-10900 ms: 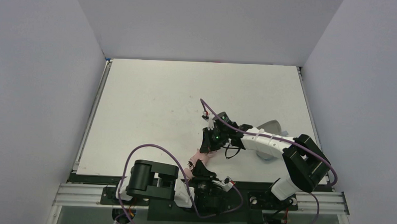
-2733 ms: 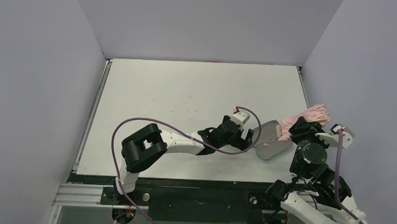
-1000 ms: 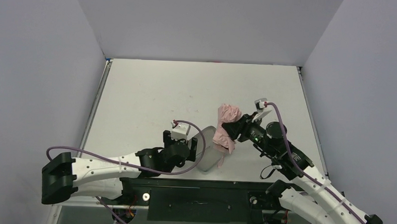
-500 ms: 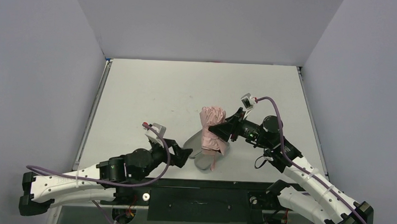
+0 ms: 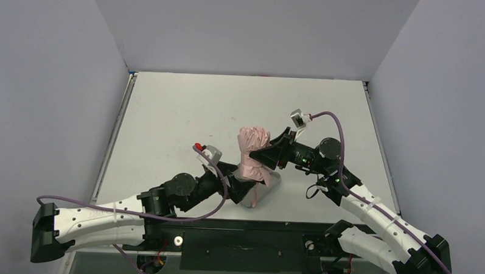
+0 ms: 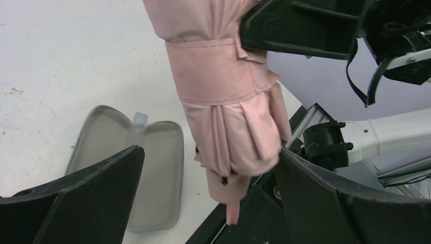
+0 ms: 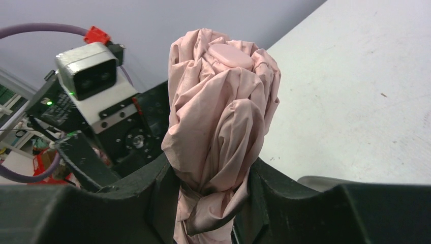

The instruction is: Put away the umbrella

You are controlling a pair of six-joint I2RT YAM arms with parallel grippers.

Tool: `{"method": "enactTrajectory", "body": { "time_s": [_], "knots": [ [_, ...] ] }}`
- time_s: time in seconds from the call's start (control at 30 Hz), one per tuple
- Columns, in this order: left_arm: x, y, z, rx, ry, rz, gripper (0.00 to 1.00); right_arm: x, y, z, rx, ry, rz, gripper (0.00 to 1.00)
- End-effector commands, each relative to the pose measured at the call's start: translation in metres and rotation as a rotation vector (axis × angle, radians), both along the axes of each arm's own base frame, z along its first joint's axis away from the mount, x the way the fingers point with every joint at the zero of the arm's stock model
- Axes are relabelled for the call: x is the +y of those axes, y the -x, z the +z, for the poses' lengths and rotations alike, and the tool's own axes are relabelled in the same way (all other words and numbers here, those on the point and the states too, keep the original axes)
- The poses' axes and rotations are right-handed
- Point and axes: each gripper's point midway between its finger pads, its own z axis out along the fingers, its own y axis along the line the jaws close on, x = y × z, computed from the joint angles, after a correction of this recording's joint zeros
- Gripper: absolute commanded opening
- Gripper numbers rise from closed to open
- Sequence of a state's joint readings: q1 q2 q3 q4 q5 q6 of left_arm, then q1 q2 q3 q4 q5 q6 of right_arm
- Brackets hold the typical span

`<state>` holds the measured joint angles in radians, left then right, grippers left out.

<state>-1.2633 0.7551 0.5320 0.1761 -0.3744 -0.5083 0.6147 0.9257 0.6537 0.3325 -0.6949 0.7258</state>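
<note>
Right gripper (image 5: 268, 155) is clamped on the umbrella (image 5: 251, 154), one finger on each side of the bundled fabric about mid-length

Umbrella is folded, its strap wrapped round the canopy, and held roughly upright off the table (image 5: 179, 122), over the middle of the near edge. Round pink cap at the top end, a thin pink piece hanging from the bottom end

Left gripper (image 5: 231, 173) has its jaws spread wide. They sit either side of the umbrella's lower half with a gap on both sides, no contact visible in the left wrist view

Case (image 6: 152, 183) lies open on the table by the near edge, both grey halves facing up. It sits beneath and just beside the umbrella's lower end, not touching it
</note>
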Motion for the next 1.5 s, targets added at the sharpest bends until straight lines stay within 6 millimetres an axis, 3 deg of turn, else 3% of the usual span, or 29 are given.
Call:
{"method": "enactTrajectory", "body": {
  "time_s": [0.0, 0.2, 0.27, 0.33, 0.5, 0.63, 0.67, 0.73, 0.77, 0.8, 0.83, 0.87, 0.9, 1.1, 1.2, 1.37, 1.47],
  "knots": [
    [-0.019, -0.007, 0.052, -0.063, 0.154, -0.052, 0.97, -0.003, 0.013, 0.053, -0.159, -0.147, 0.049, 0.0],
    [-0.033, -0.007, 0.064, -0.089, 0.23, -0.116, 0.99, -0.003, 0.019, 0.056, -0.16, -0.175, 0.071, 0.0],
    [-0.038, -0.003, 0.068, -0.099, 0.246, -0.152, 0.91, -0.004, 0.02, 0.056, -0.159, -0.18, 0.073, 0.0],
    [-0.041, 0.0, 0.07, -0.106, 0.254, -0.176, 0.78, -0.004, 0.022, 0.058, -0.163, -0.192, 0.083, 0.0],
    [-0.044, 0.0, 0.071, -0.112, 0.256, -0.185, 0.24, -0.004, 0.025, 0.059, -0.165, -0.205, 0.092, 0.0],
    [-0.042, -0.003, 0.069, -0.111, 0.231, -0.161, 0.0, -0.007, 0.021, 0.05, -0.152, -0.161, 0.059, 0.0],
    [-0.041, -0.005, 0.069, -0.11, 0.224, -0.155, 0.0, -0.008, 0.015, 0.047, -0.165, -0.139, 0.027, 0.02],
    [-0.039, -0.009, 0.066, -0.108, 0.198, -0.13, 0.0, -0.012, 0.006, 0.036, -0.152, -0.072, -0.035, 0.29],
    [-0.037, -0.013, 0.061, -0.103, 0.17, -0.106, 0.0, -0.017, -0.002, 0.029, -0.136, -0.027, -0.085, 0.53],
    [-0.036, -0.015, 0.063, -0.105, 0.162, -0.092, 0.0, -0.019, -0.005, 0.017, -0.099, 0.021, -0.109, 0.62],
    [-0.034, -0.021, 0.056, -0.1, 0.125, -0.061, 0.0, -0.025, -0.012, 0.021, -0.119, 0.039, -0.161, 0.73],
    [-0.033, -0.023, 0.058, -0.101, 0.116, -0.044, 0.0, -0.029, -0.014, 0.009, -0.075, 0.09, -0.19, 0.76],
    [-0.03, -0.03, 0.056, -0.101, 0.081, -0.008, 0.0, -0.036, -0.022, 0.015, -0.087, 0.104, -0.251, 0.77],
    [-0.019, -0.06, 0.038, -0.125, -0.125, 0.177, 0.0, -0.076, -0.046, 0.0, 0.076, 0.269, -0.523, 0.81],
    [-0.018, -0.074, 0.023, -0.162, -0.252, 0.259, 0.0, -0.077, -0.044, 0.006, 0.128, 0.262, -0.531, 0.82],
    [-0.025, -0.08, 0.02, -0.225, -0.355, 0.333, 0.0, -0.074, -0.048, 0.029, 0.214, 0.16, -0.564, 0.83],
    [-0.032, -0.082, 0.017, -0.259, -0.406, 0.361, 0.0, -0.072, -0.057, 0.029, 0.278, 0.151, -0.602, 0.84]
  ]
}}
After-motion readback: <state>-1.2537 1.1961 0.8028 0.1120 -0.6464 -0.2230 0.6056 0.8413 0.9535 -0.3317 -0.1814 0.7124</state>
